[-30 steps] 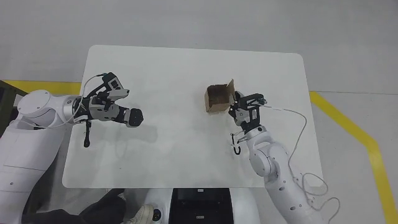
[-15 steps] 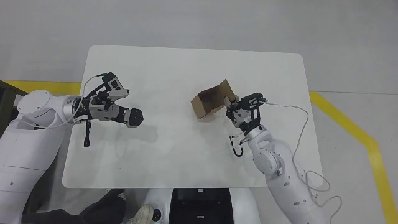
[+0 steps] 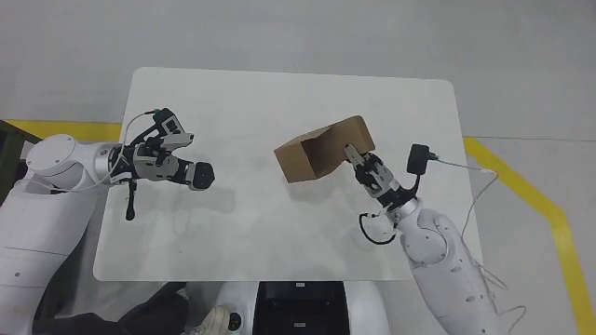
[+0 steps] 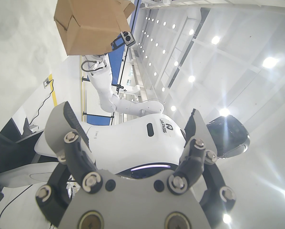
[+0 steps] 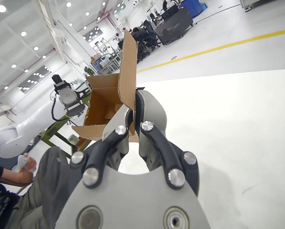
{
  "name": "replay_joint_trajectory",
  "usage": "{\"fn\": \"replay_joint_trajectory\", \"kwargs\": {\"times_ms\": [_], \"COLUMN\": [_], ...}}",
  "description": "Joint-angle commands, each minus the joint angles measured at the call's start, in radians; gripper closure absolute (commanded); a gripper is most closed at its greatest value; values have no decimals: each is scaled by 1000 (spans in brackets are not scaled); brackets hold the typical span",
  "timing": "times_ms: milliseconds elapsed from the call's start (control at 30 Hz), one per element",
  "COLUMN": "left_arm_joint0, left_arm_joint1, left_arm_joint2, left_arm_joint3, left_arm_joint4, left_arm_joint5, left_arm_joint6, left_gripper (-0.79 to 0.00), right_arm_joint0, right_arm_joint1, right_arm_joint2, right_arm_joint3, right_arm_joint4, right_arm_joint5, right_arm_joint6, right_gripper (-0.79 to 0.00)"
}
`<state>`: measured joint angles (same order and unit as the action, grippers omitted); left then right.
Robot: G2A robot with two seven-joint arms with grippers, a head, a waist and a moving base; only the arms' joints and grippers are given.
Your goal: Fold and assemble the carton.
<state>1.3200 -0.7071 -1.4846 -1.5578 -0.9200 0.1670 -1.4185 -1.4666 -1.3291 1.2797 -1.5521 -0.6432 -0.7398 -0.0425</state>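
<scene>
A brown cardboard carton (image 3: 322, 149) hangs tilted above the middle of the white table (image 3: 279, 102), its closed bottom turned toward the left arm. My right gripper (image 3: 358, 156) is shut on one of the carton's flaps (image 5: 128, 77), pinching it between both fingers. In the right wrist view the carton's open mouth (image 5: 102, 106) faces the camera with flaps spread. My left gripper (image 3: 201, 176) stays over the table's left part, well apart from the carton, open with nothing between its fingers (image 4: 71, 117). The left wrist view looks across at the carton (image 4: 90, 20).
The table's surface around the carton is bare. A cable (image 3: 452, 172) runs from the right arm over the table's right edge. Yellow floor tape (image 3: 531, 195) lies beyond the table at the right.
The right arm has lifted the carton off the table and tipped it over, so its closed bottom now faces left. The left arm has kept still.
</scene>
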Motion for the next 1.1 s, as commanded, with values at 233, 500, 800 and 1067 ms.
{"fn": "replay_joint_trajectory", "kwargs": {"times_ms": [233, 500, 800, 1067], "left_arm_joint0": [0, 0, 0, 1], "left_arm_joint1": [0, 0, 0, -10], "left_arm_joint2": [0, 0, 0, 34], "left_arm_joint3": [0, 0, 0, -12], "left_arm_joint4": [0, 0, 0, -38], "left_arm_joint5": [0, 0, 0, 78], "left_arm_joint6": [0, 0, 0, 30], "left_gripper": [-785, -785, -785, -785], "right_arm_joint0": [3, 3, 0, 50], "right_arm_joint1": [1, 1, -6, -18], "right_arm_joint2": [-14, -14, -51, -121], "right_arm_joint3": [48, 48, 17, -1], "right_arm_joint4": [165, 165, 266, 643], "right_arm_joint5": [-94, -94, 21, 159], "right_arm_joint6": [-3, -3, 34, 206], "right_gripper": [0, 0, 0, 0]}}
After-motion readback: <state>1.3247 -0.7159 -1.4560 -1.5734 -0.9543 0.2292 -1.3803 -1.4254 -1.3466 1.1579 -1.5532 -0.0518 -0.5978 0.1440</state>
